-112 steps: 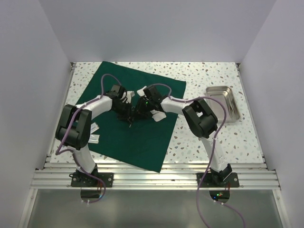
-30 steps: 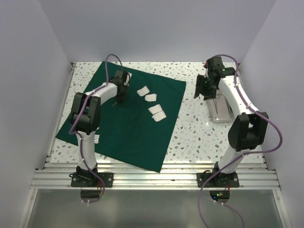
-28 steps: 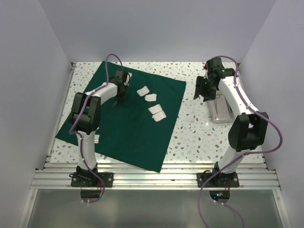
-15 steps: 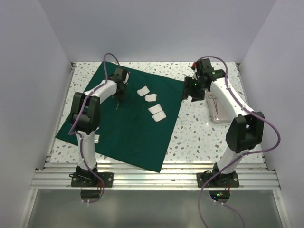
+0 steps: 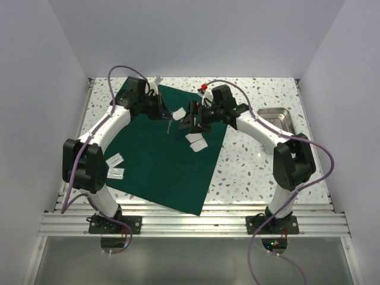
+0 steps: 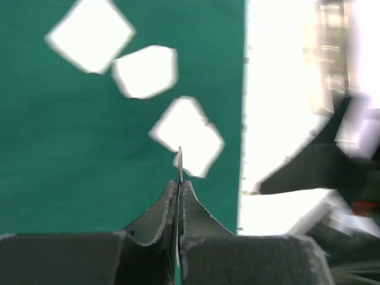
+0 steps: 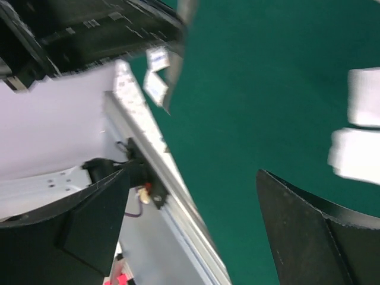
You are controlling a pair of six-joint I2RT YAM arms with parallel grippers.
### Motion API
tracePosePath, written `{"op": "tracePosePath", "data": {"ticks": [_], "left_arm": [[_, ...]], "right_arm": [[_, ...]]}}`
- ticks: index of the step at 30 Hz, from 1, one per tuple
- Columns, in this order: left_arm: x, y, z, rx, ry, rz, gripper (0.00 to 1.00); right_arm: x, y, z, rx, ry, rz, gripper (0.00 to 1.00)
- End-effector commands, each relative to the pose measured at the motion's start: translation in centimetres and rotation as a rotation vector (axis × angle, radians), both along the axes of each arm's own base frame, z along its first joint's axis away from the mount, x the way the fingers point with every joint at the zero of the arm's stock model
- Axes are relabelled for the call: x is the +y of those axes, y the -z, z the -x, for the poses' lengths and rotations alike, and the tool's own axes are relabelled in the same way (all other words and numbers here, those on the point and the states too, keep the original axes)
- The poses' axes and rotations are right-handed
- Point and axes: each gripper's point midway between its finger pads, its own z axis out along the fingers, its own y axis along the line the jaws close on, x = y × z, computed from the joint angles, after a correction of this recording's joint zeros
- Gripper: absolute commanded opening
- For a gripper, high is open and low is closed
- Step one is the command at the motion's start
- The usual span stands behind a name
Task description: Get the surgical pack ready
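The dark green cloth [image 5: 160,166] lies spread flat on the table. Four white gauze pads [image 5: 195,141] lie on its far right part, and they also show in the left wrist view [image 6: 187,133]. My left gripper [image 5: 164,111] hangs over the cloth, shut on a thin metal instrument [image 6: 180,169] that points down beside the pads. My right gripper [image 5: 187,121] hovers just right of it, open, with only cloth [image 7: 237,119] between its fingers [image 7: 314,237]. The steel tray [image 5: 280,111] stands off the cloth at the right, partly behind the right arm.
Two small white tags [image 5: 115,166] lie at the cloth's left edge. The two arms reach close together over the cloth's far side. An aluminium rail [image 5: 190,222] runs along the near table edge. White walls close in three sides.
The left gripper shut on the instrument and carried it right, toward the pads. The right arm swung left from the tray to over the cloth, and its jaws opened wide.
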Motion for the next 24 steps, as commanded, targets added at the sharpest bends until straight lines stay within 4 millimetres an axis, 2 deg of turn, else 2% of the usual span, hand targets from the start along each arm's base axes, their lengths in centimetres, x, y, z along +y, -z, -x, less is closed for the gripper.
{"op": "tracePosePath", "data": {"ticks": [1, 3, 8, 10, 17, 18, 21, 23, 24], "left_arm": [[-3.5, -4.0, 2.0, -0.025, 0.116, 0.279, 0.0], [-4.0, -4.4, 3.2, 0.0, 0.136, 0.342, 0.0], [-4.6, -5.1, 4.5, 0.013, 0.144, 0.438, 0.0], [-4.7, -5.3, 4.6, 0.016, 0.141, 0.451, 0.0], [-4.8, -5.9, 4.5, 0.022, 0.124, 0.479, 0.0], [-4.8, -6.0, 4.5, 0.02, 0.121, 0.482, 0.0], [-5.0, -6.1, 4.4, 0.026, 0.119, 0.496, 0.0], [-5.0, -6.0, 4.4, 0.03, 0.119, 0.499, 0.0], [-5.0, -6.0, 4.3, 0.029, 0.12, 0.498, 0.0]], "right_arm": [[3.8, -3.7, 0.7, -0.049, -0.074, -0.198, 0.9], [4.5, -3.4, 0.9, -0.055, -0.081, -0.208, 0.89], [5.3, -2.2, 1.3, -0.002, -0.069, -0.227, 0.71], [5.3, -1.7, 1.4, 0.007, -0.067, -0.22, 0.61], [5.0, -0.3, 1.6, 0.03, -0.059, -0.198, 0.5], [5.1, -0.2, 1.7, 0.033, -0.061, -0.198, 0.45], [5.1, 0.3, 1.6, 0.04, -0.056, -0.189, 0.38], [5.1, 0.3, 1.5, 0.037, -0.048, -0.182, 0.26], [4.9, 0.3, 1.3, 0.027, -0.043, -0.172, 0.1]]}}
